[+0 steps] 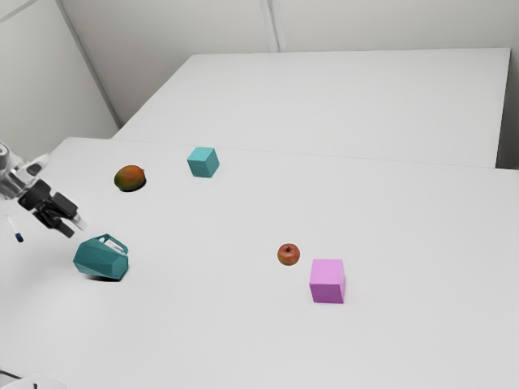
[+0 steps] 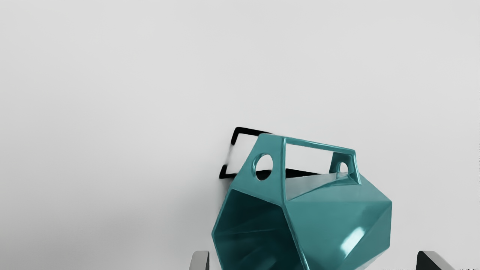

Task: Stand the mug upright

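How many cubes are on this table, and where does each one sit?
2. The smooth teal cube sits just to the exterior view's right of the rounded orange-green mango; the smooth pink-violet cube is beside the round red apple.

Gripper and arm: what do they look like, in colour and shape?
The arm is white to light grey, with rounded segments. The gripper is black and blocky, with two slim fingers. In the wrist view the fingertips are light grey with darker faces. I can make out no markings.
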